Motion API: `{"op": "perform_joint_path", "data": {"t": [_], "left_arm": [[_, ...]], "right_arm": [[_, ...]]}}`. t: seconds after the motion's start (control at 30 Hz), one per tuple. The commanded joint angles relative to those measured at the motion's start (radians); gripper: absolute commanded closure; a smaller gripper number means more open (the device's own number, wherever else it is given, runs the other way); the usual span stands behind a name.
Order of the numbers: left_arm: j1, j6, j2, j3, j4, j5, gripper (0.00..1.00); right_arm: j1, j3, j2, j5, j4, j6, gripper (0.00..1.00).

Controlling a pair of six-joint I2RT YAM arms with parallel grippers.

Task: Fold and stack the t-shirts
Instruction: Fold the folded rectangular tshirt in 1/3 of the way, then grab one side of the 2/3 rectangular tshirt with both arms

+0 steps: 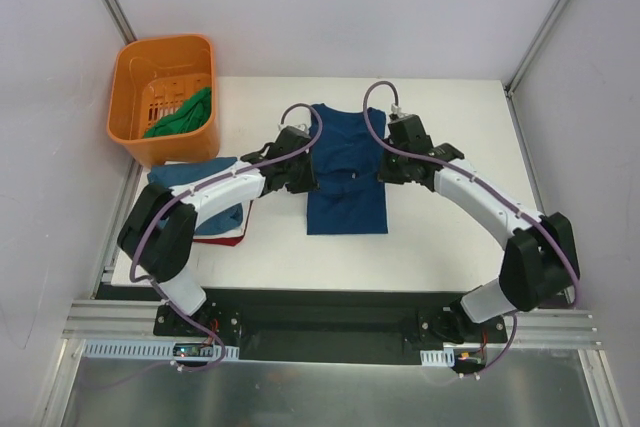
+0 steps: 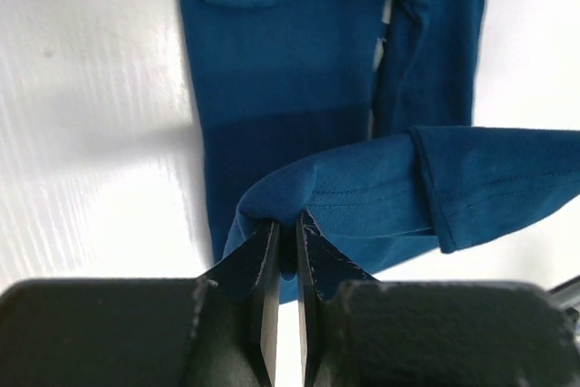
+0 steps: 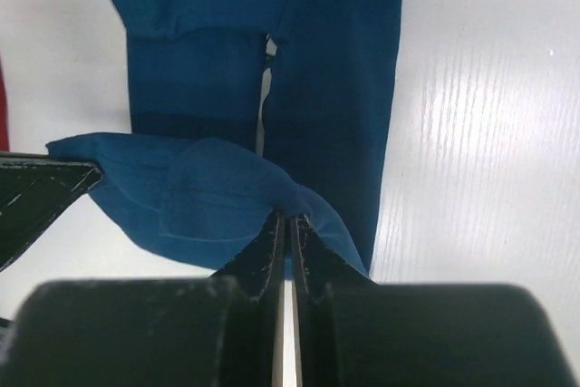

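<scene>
Teal-blue t-shirt [image 1: 345, 197] lies centre of table [image 1: 450, 237], sides folded in. L gripper [image 2: 287, 227] and R gripper [image 3: 287, 220] each pinch a lifted edge. I judge the cloth light, limp, prone to sag; best hold is the hem corners.

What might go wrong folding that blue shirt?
The left gripper and right gripper each pinch only a little fold of the blue shirt, so it might slip out. If one arm moves faster, the fold may come out crooked. The left arm hangs over the folded pile and might bump it.
</scene>
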Motion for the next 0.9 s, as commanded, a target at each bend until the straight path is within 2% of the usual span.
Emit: {"op": "perform_joint_path", "data": {"t": [0.0,0.17,0.23,0.27,0.3,0.33,0.37,0.4,0.43,0.47,0.5,0.63,0.87], "left_arm": [[0.03,0.054,0.075,0.079,0.018,0.043,0.93],[0.07,0.084,0.175,0.146,0.02,0.093,0.85],[0.082,0.083,0.204,0.16,0.02,0.106,0.81],[0.087,0.083,0.209,0.171,0.02,0.11,0.76],[0.093,0.084,0.212,0.175,0.02,0.114,0.72],[0.096,0.087,0.209,0.177,0.02,0.114,0.61],[0.096,0.091,0.203,0.179,0.02,0.117,0.4],[0.096,0.097,0.185,0.175,0.02,0.123,0.27],[0.096,0.094,0.172,0.169,0.018,0.129,0.18],[0.096,0.091,0.157,0.153,0.02,0.138,0.11],[0.096,0.084,0.122,0.139,0.02,0.144,0.01],[0.093,0.035,0.007,0.035,0.033,0.161,0.01],[0.067,-0.035,-0.295,-0.275,0.05,0.115,0.01]], "right_arm": [[-0.051,0.078,0.097,-0.054,0.051,-0.032,0.99],[-0.086,0.119,0.197,-0.052,0.068,-0.035,0.99],[-0.102,0.145,0.244,-0.092,0.067,-0.037,0.94],[-0.108,0.156,0.261,-0.092,0.061,-0.03,0.9],[-0.12,0.173,0.295,-0.096,0.039,-0.024,0.78],[-0.128,0.188,0.31,-0.13,0.029,-0.026,0.69],[-0.132,0.211,0.324,-0.15,0.021,-0.029,0.59],[-0.134,0.216,0.332,-0.162,0.012,-0.027,0.36],[-0.134,0.216,0.327,-0.176,0.01,-0.029,0.27],[-0.134,0.201,0.318,-0.178,0.009,-0.027,0.15],[-0.134,0.187,0.283,-0.178,0.012,-0.021,0.03],[-0.116,0.072,0.157,-0.193,0.041,-0.009,0.03],[0.004,-0.149,-0.04,-0.196,0.082,0.025,0.03]]}}
